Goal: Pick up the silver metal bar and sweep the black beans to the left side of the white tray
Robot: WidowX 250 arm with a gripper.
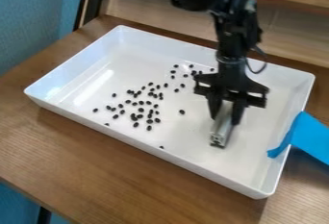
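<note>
Inside the white tray (147,153), the gripper (225,119) clasps a silvery slotted metal bar (222,130), its fingers parted by about the bar's width. The bar is likely stiff and fairly light (its smooth faces may slip), best gripped across opposite flat sides. Black beans (182,112) lie scattered nearby.

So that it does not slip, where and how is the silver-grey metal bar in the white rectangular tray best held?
Probably by its upper part, across the long sides, from above: the bar is straight and narrow, and the black gripper straddles it there.
</note>
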